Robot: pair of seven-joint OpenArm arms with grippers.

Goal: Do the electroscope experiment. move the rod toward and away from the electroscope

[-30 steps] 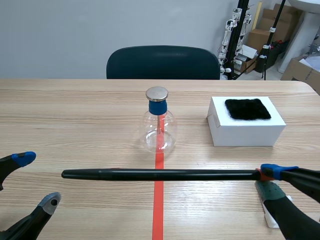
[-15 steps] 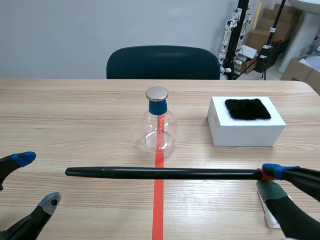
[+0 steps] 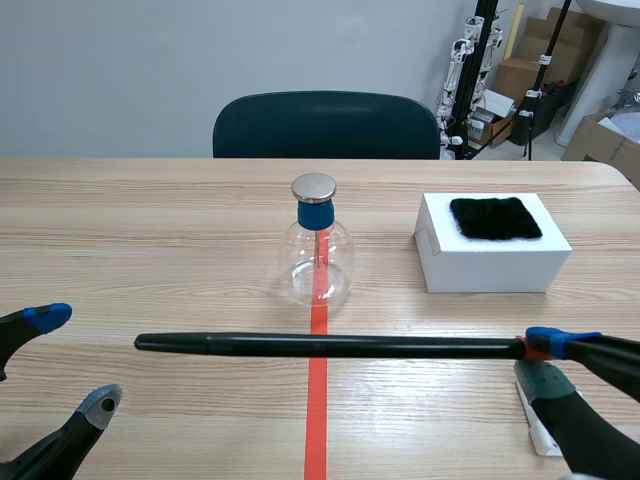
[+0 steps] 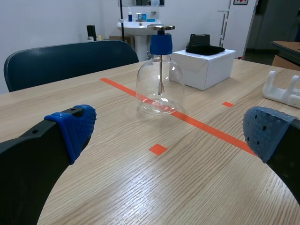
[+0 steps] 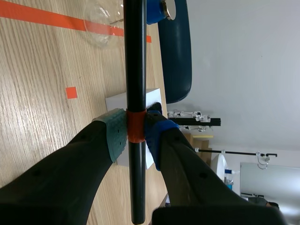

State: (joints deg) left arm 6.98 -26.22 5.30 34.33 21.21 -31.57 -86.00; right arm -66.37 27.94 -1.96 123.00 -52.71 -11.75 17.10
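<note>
Fingers of the right gripper point(image 3: 542, 360) pinched the long black rod point(image 3: 330, 347) near one end, pointing it toward nine o'clock, at six o'clock from the clear glass blue-capped electroscope point(image 3: 317, 250); the left gripper point(image 3: 72, 360) sat low, spread wide.

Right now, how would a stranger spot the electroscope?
On the wooden table, follow the orange-red tape line away from the robot. The electroscope stands on it: a clear glass flask with a blue collar and metal disc, unlike the white box nearby.
</note>
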